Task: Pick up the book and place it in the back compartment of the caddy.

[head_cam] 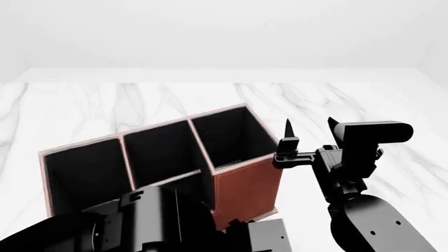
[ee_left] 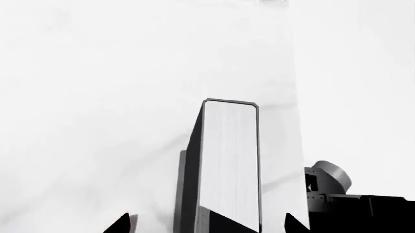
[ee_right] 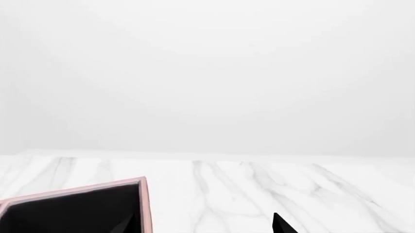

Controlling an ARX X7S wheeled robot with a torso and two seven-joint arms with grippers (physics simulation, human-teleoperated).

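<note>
Left gripper [ee_left: 206, 224] is open around the black hardback book with white page edges [ee_left: 230, 160], its lower end cut off. Head view: left arm hides book and near side of red-brown leather-look caddy [head_cam: 242, 191]. Right gripper [head_cam: 308, 128] spread, holding nothing

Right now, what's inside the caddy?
The three rear compartments of the caddy show only black lining, with nothing visible in them. The front section and the lower depths are hidden behind the left arm.
</note>
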